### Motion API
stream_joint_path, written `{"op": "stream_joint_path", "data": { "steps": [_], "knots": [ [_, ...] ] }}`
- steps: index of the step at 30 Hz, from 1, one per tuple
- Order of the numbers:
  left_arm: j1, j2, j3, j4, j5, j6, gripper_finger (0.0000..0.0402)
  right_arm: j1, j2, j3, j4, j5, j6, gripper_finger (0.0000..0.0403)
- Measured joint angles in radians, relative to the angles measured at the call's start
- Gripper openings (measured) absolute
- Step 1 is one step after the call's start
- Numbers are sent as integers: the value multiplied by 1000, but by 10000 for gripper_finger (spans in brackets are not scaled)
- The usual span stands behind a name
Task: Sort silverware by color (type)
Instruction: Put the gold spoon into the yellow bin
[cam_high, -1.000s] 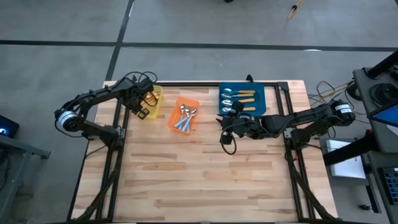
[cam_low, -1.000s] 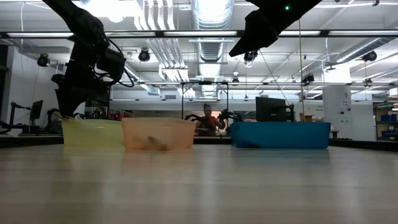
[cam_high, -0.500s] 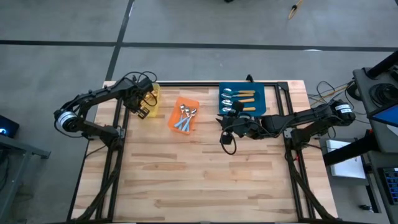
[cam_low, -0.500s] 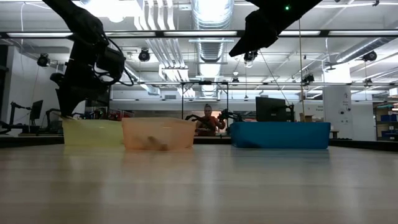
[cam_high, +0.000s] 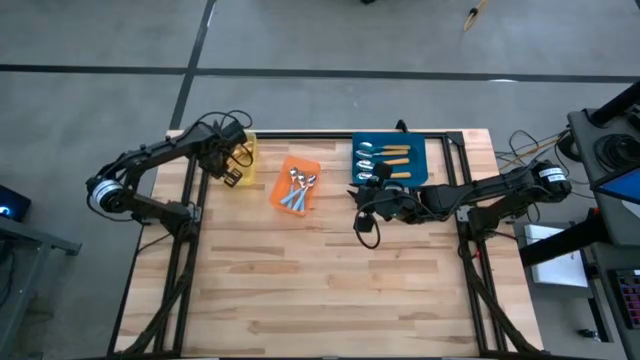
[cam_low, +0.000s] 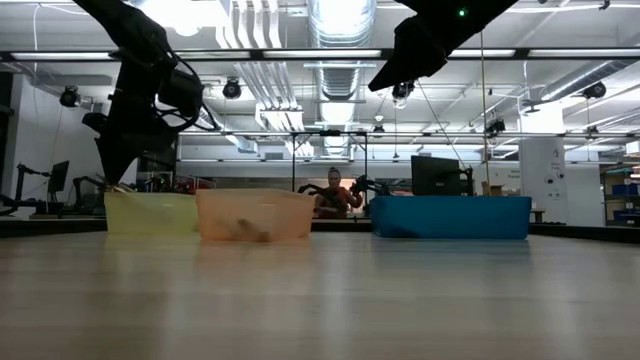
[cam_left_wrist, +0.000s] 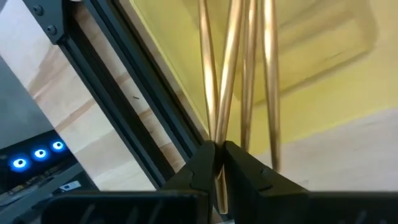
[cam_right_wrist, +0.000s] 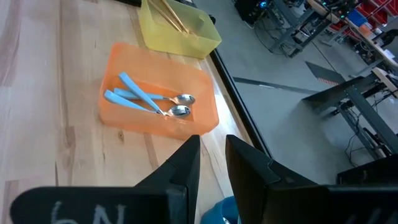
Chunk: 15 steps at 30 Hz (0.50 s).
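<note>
Over the yellow bin (cam_high: 245, 160) at the far left of the counter (cam_high: 330, 280), the left gripper (cam_high: 232, 172) is hovering, its fingers (cam_left_wrist: 198, 163) pressed together. In the left wrist view a thin gold rod (cam_left_wrist: 219, 87) is running into the seam between the fingertips, though whether it is truly pinched cannot be told; other gold rods (cam_left_wrist: 268, 74) are lying lengthwise in the bin just beyond. In the low view this arm is hanging directly above the yellow bin (cam_low: 150, 212).

Beside it, the orange bin (cam_high: 295, 186) is holding the blue-handled spoons (cam_right_wrist: 146, 102), lying together with their bowls toward one end. Farther right, the blue bin (cam_high: 389, 160) is holding the orange-handled spoons (cam_high: 397, 152), spread across its floor.

Near the blue bin's front edge, the right gripper (cam_high: 362, 196) is waiting over the counter, its fingers (cam_right_wrist: 183, 167) standing slightly apart and gripping nothing.

Beyond the counter, a person (cam_low: 334, 198) is sitting in the room behind.
</note>
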Motion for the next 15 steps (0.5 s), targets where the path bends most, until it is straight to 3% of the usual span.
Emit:
{"op": "stream_joint_path", "data": {
  "steps": [15],
  "knots": [
    [-20,0,17,-21,66,-34,13,0,0,0,0,0,0,68]
  ]
}}
